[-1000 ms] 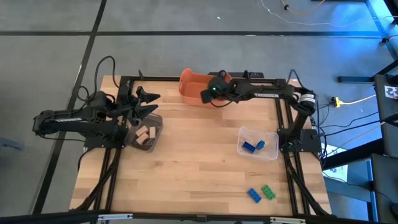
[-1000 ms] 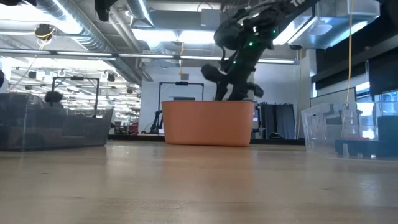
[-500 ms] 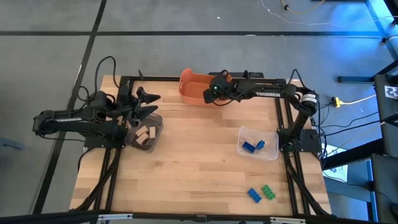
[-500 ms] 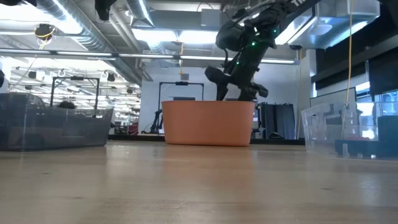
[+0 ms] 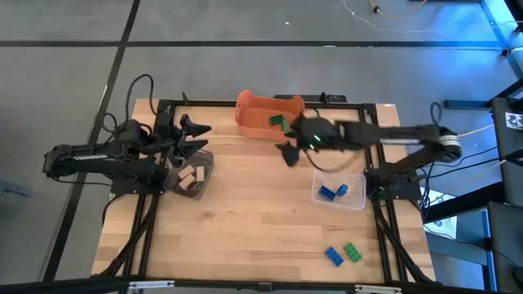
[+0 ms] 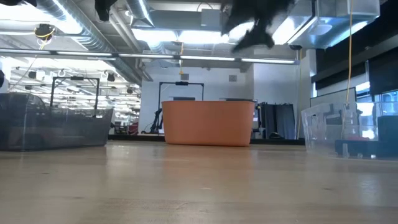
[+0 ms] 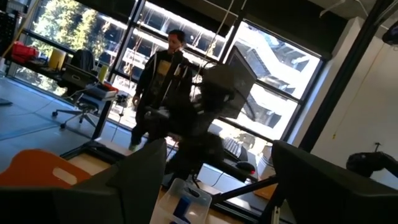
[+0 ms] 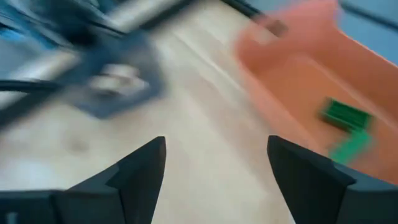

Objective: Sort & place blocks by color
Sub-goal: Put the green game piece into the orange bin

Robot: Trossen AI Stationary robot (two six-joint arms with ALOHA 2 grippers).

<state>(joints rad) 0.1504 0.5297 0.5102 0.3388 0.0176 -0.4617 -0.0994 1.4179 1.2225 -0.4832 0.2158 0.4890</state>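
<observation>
Two green blocks [image 5: 280, 122] lie on the floor of the orange tub [image 5: 260, 113] at the far edge; the right wrist view shows them too [image 8: 343, 116]. My right gripper [image 5: 286, 153] hangs open and empty above the table, just in front of the tub. Blue blocks [image 5: 331, 193] lie in the clear container [image 5: 357, 200]. One blue block [image 5: 334, 256] and one green block [image 5: 352, 251] lie on the table near its front edge. Tan blocks [image 5: 191, 177] lie in the dark container [image 5: 206, 163]. My left gripper [image 5: 200, 136] waits open above that container.
Black frame rails [image 5: 372, 139] run along the table's left, right and far sides. Bare wood [image 5: 253, 220] fills the middle of the table. A person [image 7: 158, 81] stands in the room beyond the table.
My right gripper has opened, risen out of the orange tub and swung toward the table's near side while rolling. It now hangs clear in front of the tub, and the green blocks show in the tub where it stood.
</observation>
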